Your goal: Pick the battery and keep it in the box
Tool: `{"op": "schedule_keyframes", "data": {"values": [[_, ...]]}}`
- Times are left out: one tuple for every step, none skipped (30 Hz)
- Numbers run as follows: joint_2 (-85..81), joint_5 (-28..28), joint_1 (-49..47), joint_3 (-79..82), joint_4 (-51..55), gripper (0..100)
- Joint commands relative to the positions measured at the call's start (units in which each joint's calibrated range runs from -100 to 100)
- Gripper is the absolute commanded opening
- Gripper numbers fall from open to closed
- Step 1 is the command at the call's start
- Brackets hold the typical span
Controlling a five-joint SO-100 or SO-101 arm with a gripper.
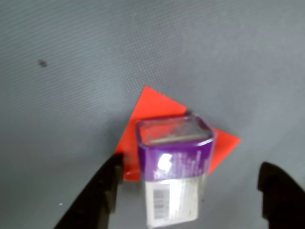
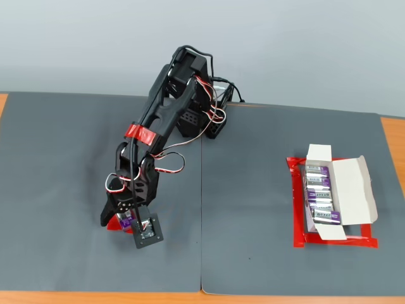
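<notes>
Over at the left of the fixed view the arm is bent down with its gripper (image 2: 130, 223) low over the grey mat (image 2: 63, 158), and in the wrist view the black fingers (image 1: 102, 191) stand spread wide, one on each side of the battery (image 1: 174, 167), with clear gaps and no contact. The battery stands on a red tape patch (image 1: 152, 107). The box (image 2: 350, 190) lies well apart at the right, flap open, purple batteries (image 2: 321, 196) lined up inside, with bare mat between.

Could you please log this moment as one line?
phase: pre-grasp | gripper: open, straddling battery | battery: on red patch, not lifted | box: open, holds other batteries, far right in fixed view
</notes>
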Motion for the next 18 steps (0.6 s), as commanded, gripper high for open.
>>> {"op": "schedule_keyframes", "data": {"values": [[-0.1, 0.2, 0.1, -2.0, -0.5, 32], [-0.1, 0.2, 0.1, -2.0, -0.5, 32], [-0.1, 0.3, 0.1, -2.0, -0.5, 32], [0.0, 0.3, 0.1, -2.0, -0.5, 32], [0.1, 0.3, 0.1, -2.0, -0.5, 32], [0.3, 0.3, 0.1, -2.0, -0.5, 32], [0.3, 0.3, 0.1, -1.9, -0.5, 32], [0.3, 0.3, 0.1, -1.8, -0.5, 32], [0.3, 0.3, 0.1, -1.7, -0.5, 32], [0.3, 0.2, 0.1, -1.7, -0.5, 32], [0.3, 0.1, 0.1, -1.7, -0.5, 32], [0.3, 0.0, 0.1, -1.6, -0.5, 32], [0.3, 0.0, 0.1, -1.6, -0.5, 32], [0.3, 0.0, 0.1, -1.6, -0.3, 32], [0.3, -0.1, 0.1, -1.6, -0.1, 32], [0.3, -0.1, 0.1, -1.6, 0.0, 32], [0.3, -0.1, 0.2, -1.6, 0.0, 32], [0.3, -0.1, 0.2, -1.6, 0.0, 31]]}}
